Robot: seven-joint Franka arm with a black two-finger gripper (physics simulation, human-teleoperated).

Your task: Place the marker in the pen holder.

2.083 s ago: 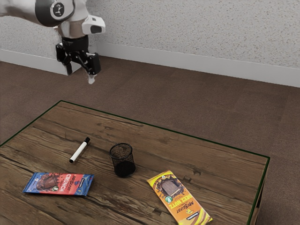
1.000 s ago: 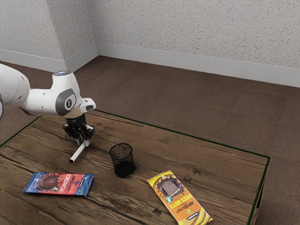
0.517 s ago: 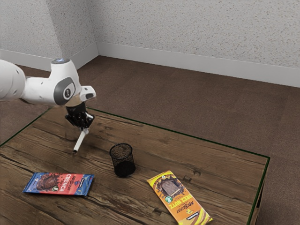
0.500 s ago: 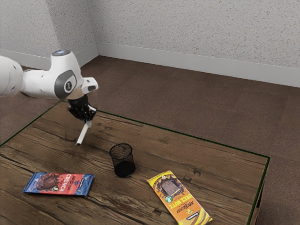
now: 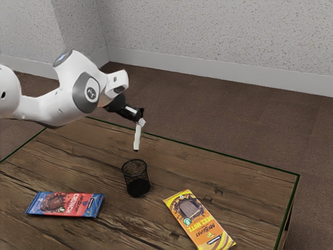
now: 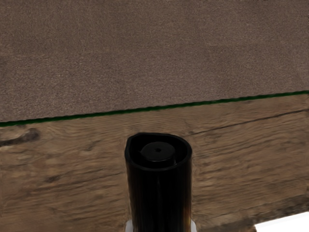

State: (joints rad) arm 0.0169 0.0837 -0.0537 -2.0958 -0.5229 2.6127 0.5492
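Your end effector (image 5: 141, 122) is clamped on the marker (image 5: 137, 138), which hangs nearly upright in the air at twelve o'clock from the pen holder (image 5: 137, 179) in the exterior view, its lower end near the rim, though from this angle you can't quite be sure it is right over the opening. In the wrist view you see its black cap (image 6: 160, 193) close up; on the tabletop (image 5: 239, 182), the exterior view gives you the blue-and-red bar (image 5: 65, 203) at eight o'clock from the holder and the yellow bar (image 5: 200, 219) at four.
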